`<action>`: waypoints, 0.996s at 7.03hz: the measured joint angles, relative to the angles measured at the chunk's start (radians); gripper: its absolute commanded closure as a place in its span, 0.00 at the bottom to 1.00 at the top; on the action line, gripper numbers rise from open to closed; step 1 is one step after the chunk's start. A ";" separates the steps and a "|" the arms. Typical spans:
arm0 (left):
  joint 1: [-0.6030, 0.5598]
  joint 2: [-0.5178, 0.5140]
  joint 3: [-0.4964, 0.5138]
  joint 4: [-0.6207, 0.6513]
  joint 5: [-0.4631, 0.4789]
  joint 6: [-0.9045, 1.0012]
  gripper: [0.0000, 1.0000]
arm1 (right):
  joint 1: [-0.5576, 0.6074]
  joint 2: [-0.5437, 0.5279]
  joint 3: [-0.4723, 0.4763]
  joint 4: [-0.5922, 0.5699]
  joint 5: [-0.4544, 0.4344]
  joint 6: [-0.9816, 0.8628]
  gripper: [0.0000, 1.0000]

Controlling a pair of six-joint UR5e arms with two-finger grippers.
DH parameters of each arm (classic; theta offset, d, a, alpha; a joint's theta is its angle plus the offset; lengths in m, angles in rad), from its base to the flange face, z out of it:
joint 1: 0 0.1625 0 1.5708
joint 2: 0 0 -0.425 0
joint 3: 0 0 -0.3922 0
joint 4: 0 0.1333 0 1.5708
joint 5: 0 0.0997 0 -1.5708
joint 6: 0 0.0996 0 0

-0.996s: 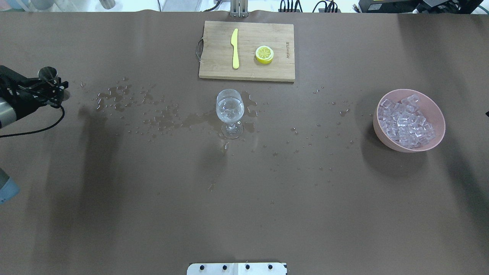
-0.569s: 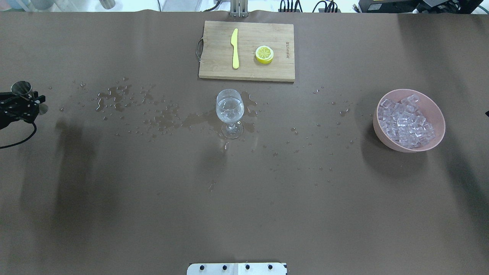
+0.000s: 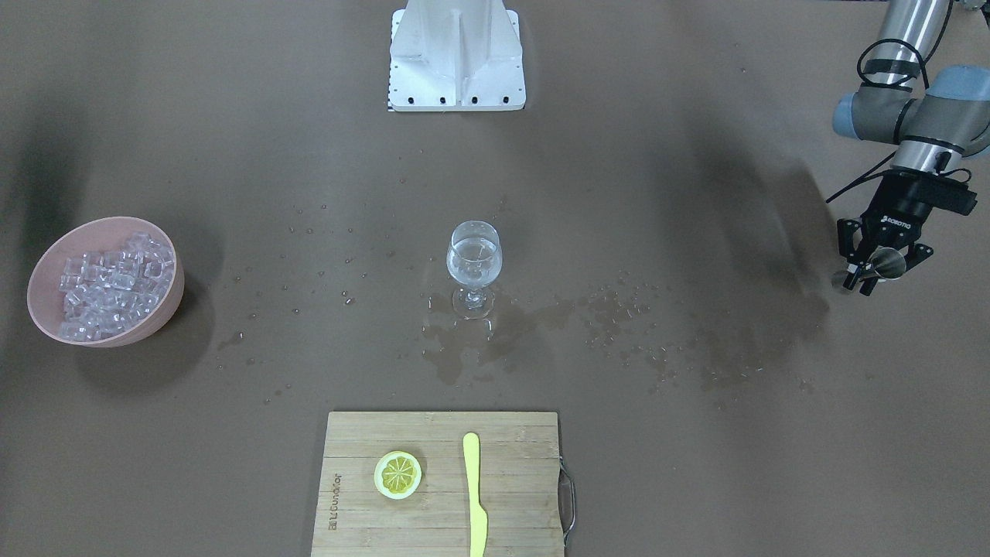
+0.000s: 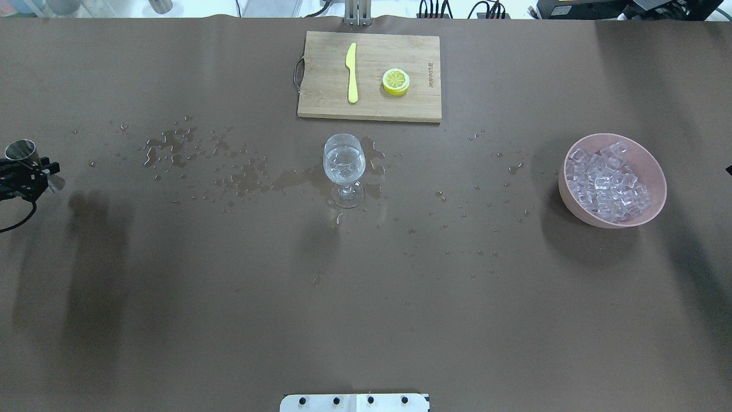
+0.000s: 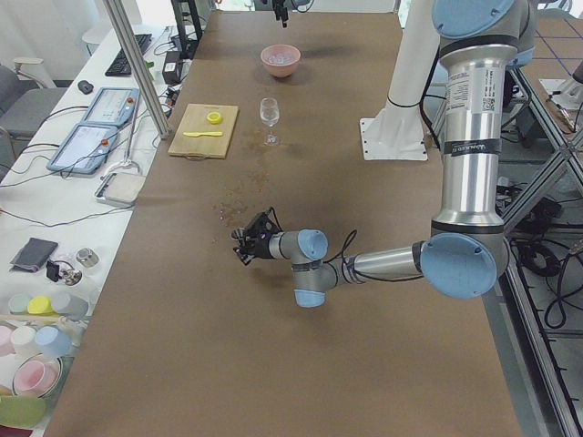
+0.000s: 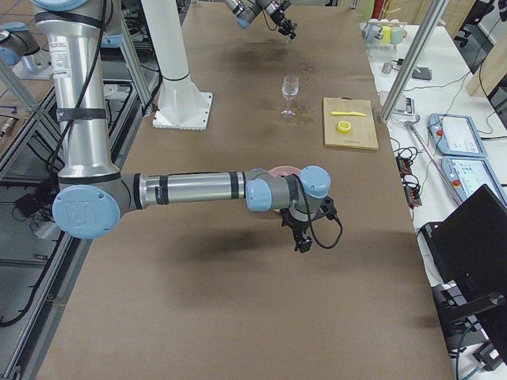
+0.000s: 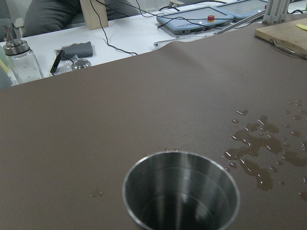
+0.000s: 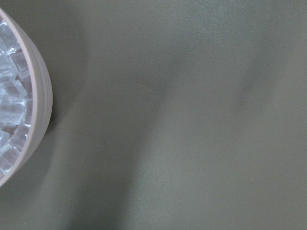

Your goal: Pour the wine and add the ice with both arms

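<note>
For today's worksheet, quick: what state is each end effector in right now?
Left end effector: closed on the metal cup.
Right end effector: empty; whether open or closed cannot be told.

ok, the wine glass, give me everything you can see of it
Clear stemmed wine glass, upright on its round foot mid-table, on the robot's side of the cutting board. Bowl partly filled with clear liquid. The foot stands in a wet patch of spilled drops on the brown table. Nothing else touches it.
</note>
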 measured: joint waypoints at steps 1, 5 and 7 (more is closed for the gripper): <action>0.000 0.002 0.003 -0.002 -0.003 0.000 0.62 | 0.000 0.000 0.000 0.000 0.000 0.000 0.00; 0.005 0.002 0.006 -0.001 -0.014 0.013 0.02 | -0.002 0.000 -0.002 0.000 0.000 0.000 0.00; 0.004 0.004 0.006 -0.004 -0.019 0.013 0.02 | -0.003 0.000 -0.001 0.000 0.000 0.000 0.00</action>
